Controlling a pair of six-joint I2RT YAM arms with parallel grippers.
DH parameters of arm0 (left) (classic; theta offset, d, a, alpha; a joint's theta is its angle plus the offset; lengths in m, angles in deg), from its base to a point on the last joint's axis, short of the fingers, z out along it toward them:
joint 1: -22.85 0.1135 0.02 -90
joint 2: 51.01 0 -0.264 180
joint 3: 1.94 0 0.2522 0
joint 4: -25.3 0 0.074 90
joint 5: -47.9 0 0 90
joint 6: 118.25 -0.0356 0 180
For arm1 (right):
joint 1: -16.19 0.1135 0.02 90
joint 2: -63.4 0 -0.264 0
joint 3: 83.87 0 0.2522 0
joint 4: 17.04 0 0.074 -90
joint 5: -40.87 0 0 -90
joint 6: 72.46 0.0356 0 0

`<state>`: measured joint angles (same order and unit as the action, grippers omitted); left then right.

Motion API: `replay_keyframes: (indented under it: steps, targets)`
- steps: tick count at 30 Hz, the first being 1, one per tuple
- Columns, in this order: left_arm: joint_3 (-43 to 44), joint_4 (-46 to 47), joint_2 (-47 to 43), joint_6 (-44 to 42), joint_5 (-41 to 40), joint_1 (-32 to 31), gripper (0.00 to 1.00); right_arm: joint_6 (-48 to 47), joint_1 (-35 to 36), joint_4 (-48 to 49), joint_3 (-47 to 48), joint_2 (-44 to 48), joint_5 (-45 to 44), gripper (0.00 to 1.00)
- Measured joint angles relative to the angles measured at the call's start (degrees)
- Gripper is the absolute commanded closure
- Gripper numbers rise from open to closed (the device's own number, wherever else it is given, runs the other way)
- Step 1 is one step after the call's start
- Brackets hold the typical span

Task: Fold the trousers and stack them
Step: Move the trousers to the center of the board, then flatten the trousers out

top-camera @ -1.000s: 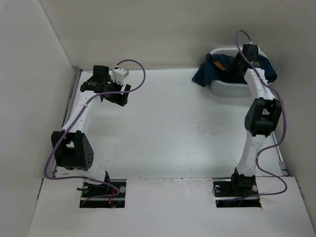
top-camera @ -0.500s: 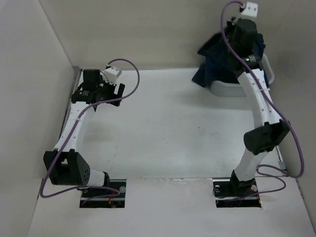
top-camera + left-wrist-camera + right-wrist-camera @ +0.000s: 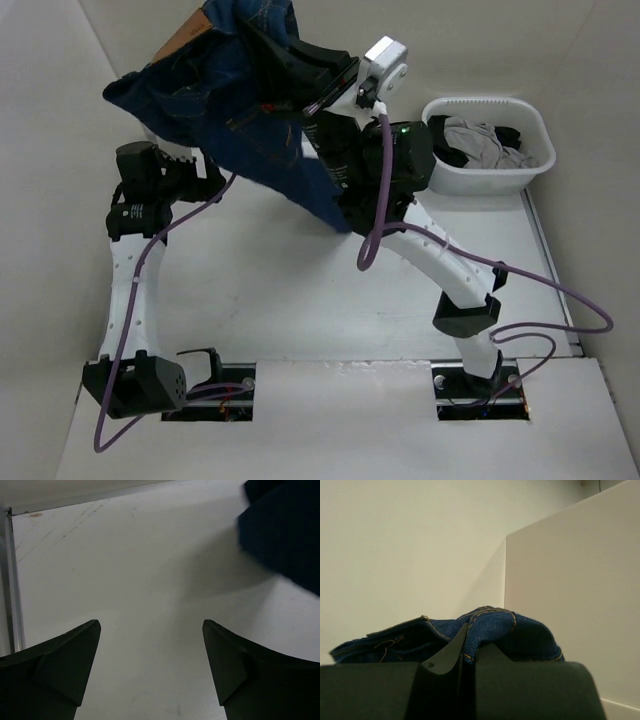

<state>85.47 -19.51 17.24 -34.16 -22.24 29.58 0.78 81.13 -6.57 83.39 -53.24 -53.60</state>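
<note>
The right gripper (image 3: pixel 468 642) is pinched shut on the jeans (image 3: pixel 250 110). From its wrist view, a fold of blue denim with orange stitching bulges up over the closed fingers. The jeans hang high off the table (image 3: pixel 300 300), up over its far left half. They bunch at the gripper, spread out to the left, and trail down to a corner near the middle, in front of the right arm. A tan patch shows at the top edge of the cloth. From above I can't tell whether that lowest corner reaches the table.

The left gripper (image 3: pixel 151 625) is spread wide with nothing between its fingers. It sits well above the bare table on the left side, and the jeans hang just off to its right without touching it.

The basket (image 3: pixel 490 182) in the far right corner holds a grey garment (image 3: pixel 482 140) and a black one (image 3: pixel 445 137), well apart from the jeans.
</note>
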Motion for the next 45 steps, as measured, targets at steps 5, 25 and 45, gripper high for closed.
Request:
replay_keyframes:
  steps: [5, 25, 45]
  targets:
    - [4.0, 0.1, 0.2, 4.0, 2.7, 0.0, 0.15, 0.9, -0.2, 3.2, -17.4, 7.1, -6.4, 0.99]
    - [-3.8, -6.3, 8.0, -17.0, -12.0, -23.5, 0.17, 59.8, -39.2, -38.6, -114.7, 53.4, -17.6, 0.0]
    - [-29.6, -1.2, 14.1, -24.6, -19.5, -32.1, 0.96, 70.3, -36.6, -28.6, -103.5, 25.5, -12.5, 1.0]
